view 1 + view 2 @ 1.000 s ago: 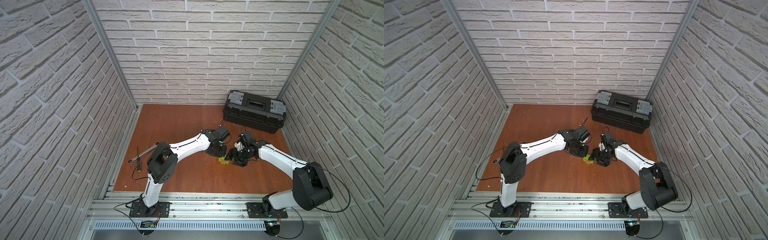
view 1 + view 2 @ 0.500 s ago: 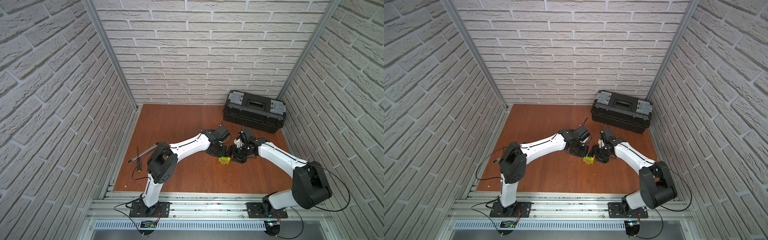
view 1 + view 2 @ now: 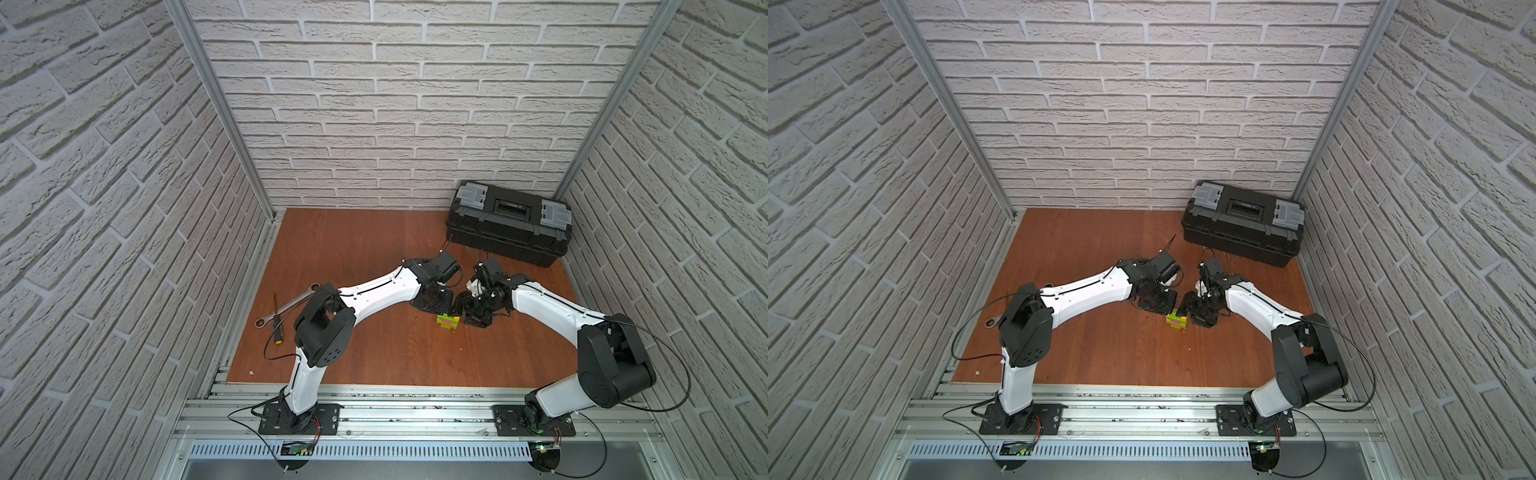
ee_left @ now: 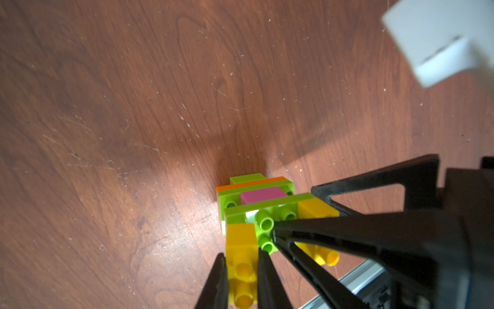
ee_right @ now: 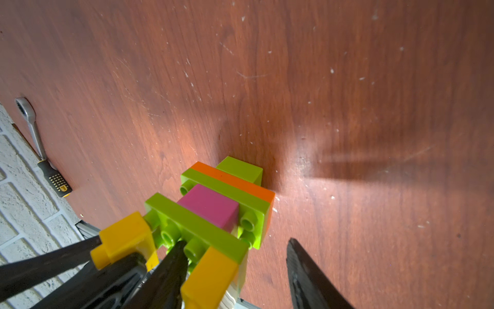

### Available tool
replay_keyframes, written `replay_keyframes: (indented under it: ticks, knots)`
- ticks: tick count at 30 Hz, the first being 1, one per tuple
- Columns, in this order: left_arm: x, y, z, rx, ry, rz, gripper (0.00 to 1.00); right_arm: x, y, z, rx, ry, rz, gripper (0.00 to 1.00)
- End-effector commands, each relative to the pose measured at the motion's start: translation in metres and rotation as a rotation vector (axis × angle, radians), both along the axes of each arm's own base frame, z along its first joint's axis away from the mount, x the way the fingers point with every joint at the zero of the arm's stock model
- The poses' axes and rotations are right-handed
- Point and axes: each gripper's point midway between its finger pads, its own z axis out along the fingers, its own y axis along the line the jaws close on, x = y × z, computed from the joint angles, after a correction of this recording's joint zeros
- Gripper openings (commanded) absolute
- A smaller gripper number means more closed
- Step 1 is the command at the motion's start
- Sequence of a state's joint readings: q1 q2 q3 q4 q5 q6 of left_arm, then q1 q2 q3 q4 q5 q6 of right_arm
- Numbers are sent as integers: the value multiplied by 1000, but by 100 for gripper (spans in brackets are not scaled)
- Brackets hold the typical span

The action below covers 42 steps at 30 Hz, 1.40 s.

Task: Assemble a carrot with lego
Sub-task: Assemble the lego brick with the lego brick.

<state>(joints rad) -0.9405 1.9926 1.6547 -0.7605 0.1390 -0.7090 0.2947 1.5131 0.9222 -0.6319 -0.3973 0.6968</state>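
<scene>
The carrot (image 3: 448, 322) (image 3: 1177, 322) is a stack of lime green, orange and pink lego with two yellow bricks at one end. It rests on the wooden table between both arms. My left gripper (image 4: 240, 252) (image 3: 443, 311) is shut on one yellow brick (image 4: 242, 240) (image 5: 125, 235). My right gripper (image 5: 237, 242) (image 3: 462, 309) stands open around the other yellow brick (image 5: 211, 273). One of its fingers (image 5: 173, 262) sits between the two yellow bricks against the green studs. The other finger (image 5: 304, 273) is clear of the stack.
A black toolbox (image 3: 507, 232) stands at the back right by the wall. A metal wrench (image 3: 286, 307) (image 5: 29, 120) and a black-handled screwdriver (image 3: 276, 322) (image 5: 53, 179) lie at the table's left edge. Brick walls close in three sides.
The right gripper has shifted slightly beside the carrot and its jaws have narrowed a little. The left gripper and the carrot have stayed in place.
</scene>
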Motion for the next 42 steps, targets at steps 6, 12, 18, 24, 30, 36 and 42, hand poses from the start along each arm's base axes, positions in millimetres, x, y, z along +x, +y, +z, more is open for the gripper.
replay_keyframes:
  ticks: [6,12,18,24,30,36,42]
  knots:
    - [4,-2,8,-9,-11,-3,0,0,-4,-6,-45,-3,23,59]
    - [5,3,7,20,-23,-7,0,-1,-6,-9,-58,3,21,59]
    - [5,4,6,33,-32,-10,0,-1,-6,-10,-61,7,21,58]
    - [5,2,3,33,-31,-11,0,-2,-7,-12,-66,11,20,57]
    - [5,-1,3,28,-34,-11,0,-3,-8,-14,-71,16,18,57]
    - [5,-2,4,24,-36,-10,0,-5,-9,-17,-74,24,18,56]
    - [4,-2,3,26,-34,-17,0,-8,-10,-21,-76,36,20,56]
